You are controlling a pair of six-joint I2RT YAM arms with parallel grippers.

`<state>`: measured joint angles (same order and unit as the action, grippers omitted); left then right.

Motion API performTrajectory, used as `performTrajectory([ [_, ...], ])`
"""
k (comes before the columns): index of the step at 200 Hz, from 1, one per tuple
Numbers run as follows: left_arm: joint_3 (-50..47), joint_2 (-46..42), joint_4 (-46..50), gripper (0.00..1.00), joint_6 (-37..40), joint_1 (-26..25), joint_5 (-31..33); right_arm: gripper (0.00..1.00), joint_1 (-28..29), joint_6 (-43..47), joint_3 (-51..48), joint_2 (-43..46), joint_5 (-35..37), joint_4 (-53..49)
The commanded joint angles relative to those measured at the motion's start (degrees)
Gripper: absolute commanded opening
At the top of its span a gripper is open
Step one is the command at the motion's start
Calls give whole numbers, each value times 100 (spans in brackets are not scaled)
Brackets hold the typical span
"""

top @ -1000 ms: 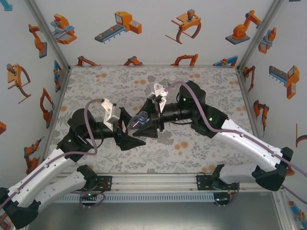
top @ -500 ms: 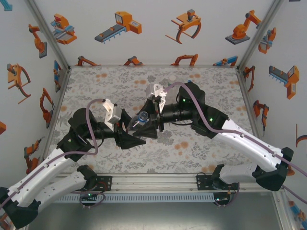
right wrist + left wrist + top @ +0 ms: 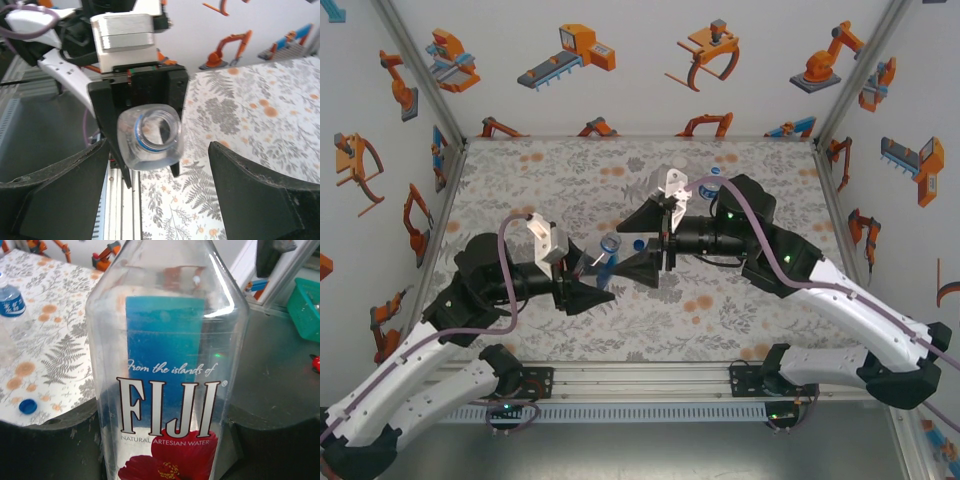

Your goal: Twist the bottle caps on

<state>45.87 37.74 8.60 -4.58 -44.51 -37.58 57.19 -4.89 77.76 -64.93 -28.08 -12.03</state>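
- Presently the left jaws are closed on the Fiji bottle (image 3: 607, 254), holding it over the middle of the tabletop (image 3: 535, 175).
- From above, the bottle leans, with its neck pointing away from the left arm and toward the right arm.
- Seen from the left wrist, the clear body sits close up. A blue panel shows through it, with white lettering and a red flower on the front.
- From the right wrist, the bottle's mouth is open and uncapped, with a blue ring around the neck. The black left jaws press against the body just behind it.
- The right jaws stand wide open. Their two dark fingers (image 3: 55, 190) sit on either side of the bottle's mouth and are clear of it, with nothing held between them.
- A blue cap (image 3: 638, 243) lies flat on the tabletop beside the held bottle. From above it shows between the right arm's fingers, and I cannot tell how high they are above it.
- A second bottle (image 3: 10, 302) with a blue label stands upright on the tabletop, well apart from the cap and cut off by the edge of the left wrist view.
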Motion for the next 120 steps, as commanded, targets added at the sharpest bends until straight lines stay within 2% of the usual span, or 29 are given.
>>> performTrajectory([
  [1,184,-143,642,6,203,50,434,72,-57,-152,16,25,898,-221],
  [36,247,-386,1383,2,173,74,1203,69,-355,-890,-362,6,1894,-243],
  [69,163,-775,1762,2,60,83,1852,63,-975,-1752,-872,-239,2444,-393],
  [92,44,-1093,1893,0,48,99,2033,56,-1142,-1891,-1003,-727,2787,-524],
  [120,-80,-1457,2037,0,15,97,2264,53,-1168,-2018,-579,-1738,3215,-1088],
])
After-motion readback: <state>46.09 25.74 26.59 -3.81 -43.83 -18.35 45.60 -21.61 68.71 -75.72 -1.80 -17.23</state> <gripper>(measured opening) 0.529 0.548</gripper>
